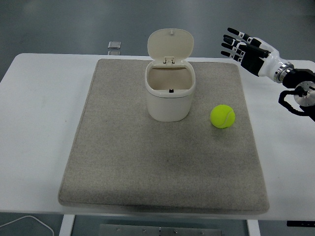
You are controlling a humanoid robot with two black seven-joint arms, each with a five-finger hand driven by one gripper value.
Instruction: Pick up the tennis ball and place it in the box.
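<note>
Yellow-green ball: the tennis ball (pixel 222 116) lies on the grey mat, right of centre, resting free with nothing touching it.
Ball and box: the ball sits just to the right of the box and a little nearer to me, apart from its wall.
Cream box: the box (pixel 170 93) stands upright on the far middle of the mat, a small rounded bin with its opening facing up.
Lid: the hinged lid (pixel 170 44) is swung up and back, standing behind the opening on the far side.
Inside the box: only shaded cream walls show there.
Grey mat: the mat (pixel 123 162) covers most of the desk, its far edge close behind the box.
White desk: the desk (pixel 39 123) shows bare on both sides of the mat.
My right robot hand: my right robot hand (pixel 248 49) hangs above the far right corner of the mat, fingers spread and pointing left, holding nothing.
Hand and ball: my robot hand is well apart from the ball, farther back and to the right of it.
Right arm: my arm comes in from the right edge over the desk.
Far edge: a small grey square object (pixel 114 45) lies beyond the desk's far edge, left of the lid.
Near left: a white cable (pixel 29 221) curls below the desk's near edge.
</note>
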